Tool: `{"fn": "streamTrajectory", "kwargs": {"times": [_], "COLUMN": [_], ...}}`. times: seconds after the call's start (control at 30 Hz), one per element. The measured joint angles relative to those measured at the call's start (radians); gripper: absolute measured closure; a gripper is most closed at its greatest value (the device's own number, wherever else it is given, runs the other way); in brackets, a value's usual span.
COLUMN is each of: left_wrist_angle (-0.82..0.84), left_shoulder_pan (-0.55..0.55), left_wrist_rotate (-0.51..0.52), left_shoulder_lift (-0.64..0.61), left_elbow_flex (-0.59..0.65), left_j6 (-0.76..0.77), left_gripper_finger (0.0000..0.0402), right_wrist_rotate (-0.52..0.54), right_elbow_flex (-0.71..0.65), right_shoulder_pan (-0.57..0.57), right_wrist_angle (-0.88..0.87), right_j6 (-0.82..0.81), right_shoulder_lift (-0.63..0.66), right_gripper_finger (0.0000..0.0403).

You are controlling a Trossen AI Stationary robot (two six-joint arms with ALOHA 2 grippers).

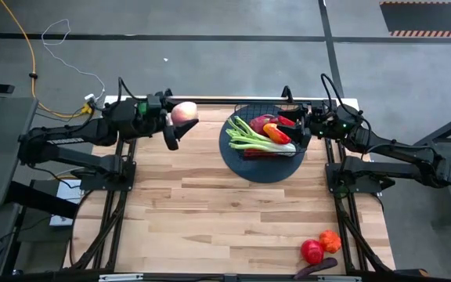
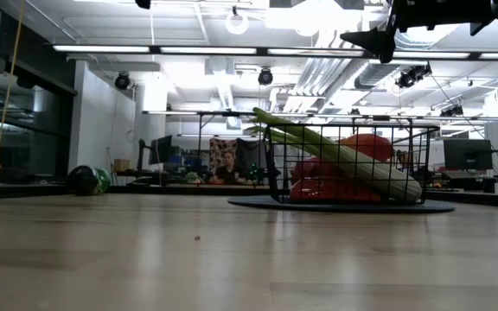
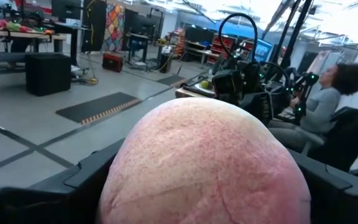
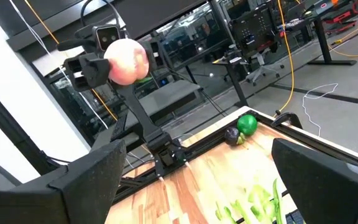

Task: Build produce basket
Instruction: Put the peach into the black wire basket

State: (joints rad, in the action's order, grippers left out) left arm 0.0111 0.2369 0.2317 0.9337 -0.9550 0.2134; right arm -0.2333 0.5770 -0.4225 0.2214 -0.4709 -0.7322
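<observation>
Basket sits far right on table, part-filled. Your left fingers grip pink fruit aloft. Carry over rim, lower, then release. Right fingers wide, empty, over basket; clear them.

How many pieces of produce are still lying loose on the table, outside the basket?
5 that I can see: a red piece, an orange piece and a dark eggplant, all clustered at the table's near right corner, plus a green piece and a dark purple piece at the far left. Others may be hidden behind the arms.

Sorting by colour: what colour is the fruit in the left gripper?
Pale pink fruit, yellowish on top; clearest in left wrist view.
</observation>
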Motion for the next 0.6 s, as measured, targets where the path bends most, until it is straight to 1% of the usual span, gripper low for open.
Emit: {"fn": "streamTrajectory", "kwargs": {"times": [0.2,0.27,0.33,0.47,0.53,0.6], "left_wrist_angle": [-0.018,-0.02,-0.021,-0.026,-0.062,-0.119], "left_shoulder_pan": [-0.001,-0.001,0.0,0.001,0.005,0.013], "left_wrist_rotate": [-0.001,0.0,0.0,-0.002,-0.017,-0.035], "left_shoulder_lift": [0.011,0.015,0.031,0.094,0.137,0.184], "left_elbow_flex": [0.0,0.0,0.0,0.0,0.0,0.0], "left_j6": [0.001,-0.009,-0.04,-0.118,-0.146,-0.163], "left_gripper_finger": [0.0077,0.0077,0.0077,0.0077,0.0077,0.0077], "right_wrist_rotate": [0.0,0.0,-0.001,-0.002,-0.004,-0.004], "right_elbow_flex": [0.0,0.0,0.0,0.0,0.0,0.0], "right_shoulder_pan": [0.0,0.0,0.0,0.0,0.0,0.0], "right_wrist_angle": [0.0,0.0,0.0,0.0,0.001,0.0], "right_j6": [0.0,-0.026,-0.096,-0.306,-0.394,-0.447], "right_shoulder_lift": [0.0,0.0,0.0,-0.01,-0.021,-0.034], "right_gripper_finger": [0.0008,0.0008,0.0008,0.0008,0.0008,0.0008]}}
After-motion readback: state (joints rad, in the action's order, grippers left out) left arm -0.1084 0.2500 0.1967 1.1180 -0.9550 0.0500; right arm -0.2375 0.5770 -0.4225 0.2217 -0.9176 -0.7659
